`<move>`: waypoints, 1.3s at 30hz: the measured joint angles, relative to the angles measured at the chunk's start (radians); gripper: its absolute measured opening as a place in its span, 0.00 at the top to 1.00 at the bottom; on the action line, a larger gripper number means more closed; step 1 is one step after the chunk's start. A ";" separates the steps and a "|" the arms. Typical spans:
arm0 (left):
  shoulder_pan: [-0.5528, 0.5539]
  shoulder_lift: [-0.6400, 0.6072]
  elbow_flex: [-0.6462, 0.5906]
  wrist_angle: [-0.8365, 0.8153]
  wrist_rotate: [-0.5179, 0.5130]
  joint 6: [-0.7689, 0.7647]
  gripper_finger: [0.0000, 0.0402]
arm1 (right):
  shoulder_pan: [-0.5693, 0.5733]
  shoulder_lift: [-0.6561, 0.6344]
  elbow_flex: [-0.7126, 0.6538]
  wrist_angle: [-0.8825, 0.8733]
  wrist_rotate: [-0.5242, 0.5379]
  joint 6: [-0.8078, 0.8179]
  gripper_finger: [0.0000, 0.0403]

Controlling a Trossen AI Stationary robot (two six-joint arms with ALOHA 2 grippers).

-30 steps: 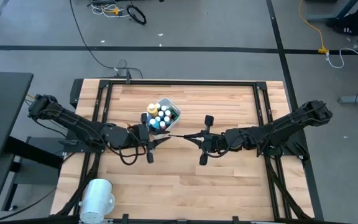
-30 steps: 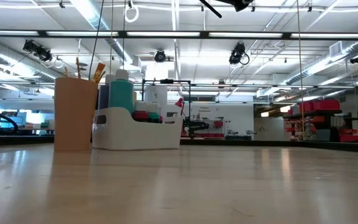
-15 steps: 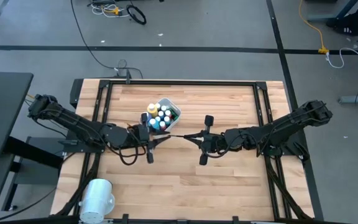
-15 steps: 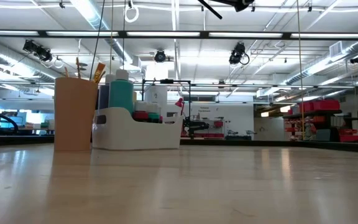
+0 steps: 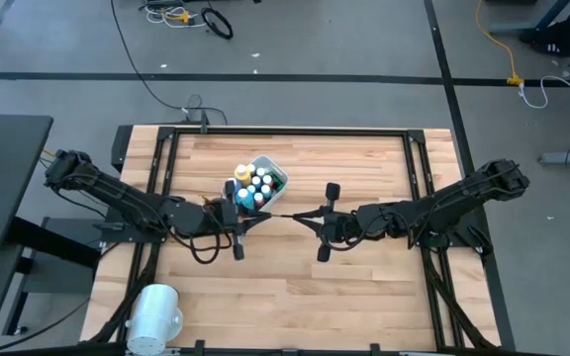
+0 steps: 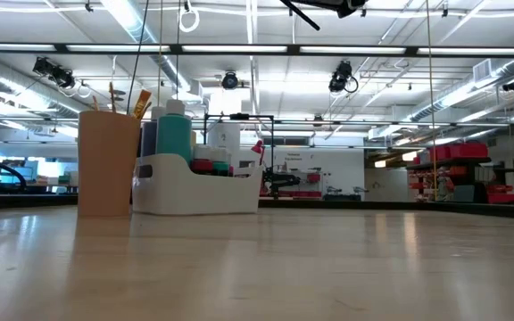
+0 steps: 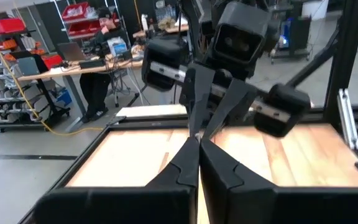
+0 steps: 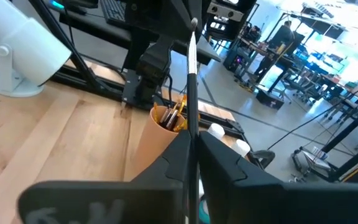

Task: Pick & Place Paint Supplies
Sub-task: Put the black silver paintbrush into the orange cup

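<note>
Both grippers meet tip to tip, high over the table's middle. My right gripper [image 5: 305, 217] [image 8: 191, 140] is shut on a thin dark brush [image 8: 192, 74] with a pale end. The brush sticks out past its fingertips toward my left gripper [image 5: 270, 220] [image 7: 199, 144], which is also shut. The paint bottles [image 5: 255, 185] stand in the white tub [image 5: 272, 168] [image 6: 194, 192]. Beside the tub, a tan cup [image 5: 231, 187] [image 6: 105, 165] holds more brushes. My right gripper pinches the brush's handle [image 8: 191, 127] between its two fingers, which lie along it. The brush is lifted clear and points toward the table's left. My left gripper meets the brush from the table's left, level. Its shut fingers [image 7: 185, 158] hide which part they have.
A large white cylinder [image 5: 154, 314] [image 8: 23, 50] lies at the table's near left corner. A black frame [image 5: 285, 132] runs round the wooden top. There is bare wood on the right half and along the near edge. People sit at desks in the room behind.
</note>
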 joint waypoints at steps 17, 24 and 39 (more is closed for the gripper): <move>-0.014 -0.070 0.225 -0.681 -0.045 -0.295 0.99 | 0.001 0.000 0.001 -0.010 -0.003 0.005 0.75; -0.014 -0.045 0.483 -1.213 0.058 -0.476 0.99 | 0.001 0.000 0.001 -0.014 -0.003 0.006 0.75; -0.016 -0.088 0.519 -1.684 0.075 -0.813 0.99 | 0.001 0.000 0.001 -0.029 -0.004 -0.007 0.76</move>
